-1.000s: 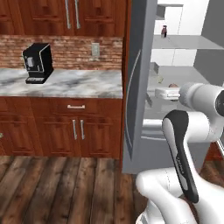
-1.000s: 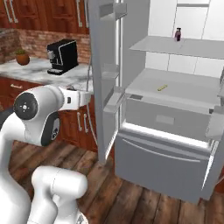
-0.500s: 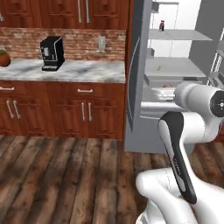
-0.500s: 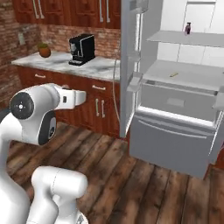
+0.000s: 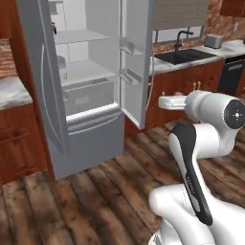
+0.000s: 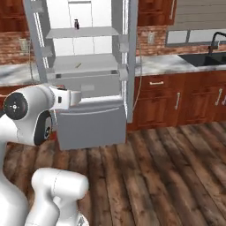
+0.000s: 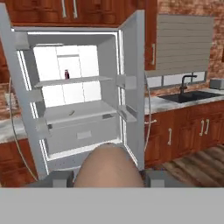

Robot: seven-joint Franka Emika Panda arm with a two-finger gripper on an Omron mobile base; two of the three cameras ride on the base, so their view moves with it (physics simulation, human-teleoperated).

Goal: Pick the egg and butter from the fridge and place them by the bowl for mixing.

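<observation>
Egg (image 7: 108,167): brownish-tan, rounded, clamped between the gripper (image 7: 107,179) jaws, well apart from the fridge (image 7: 78,94). Fridge: grey, both doors open. Butter (image 6: 78,65): thin pale stick on the middle shelf near its front edge; small dark bottle (image 7: 67,74) on the shelf above.

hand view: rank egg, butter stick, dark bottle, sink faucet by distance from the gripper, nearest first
1. Egg: between the fingers of the gripper, bottom centre.
2. Butter: on the fridge's middle shelf, left of centre.
3. Dark bottle: upper shelf, further back and higher than the butter.
4. Sink faucet: far right, under the window, past the open fridge door.
</observation>
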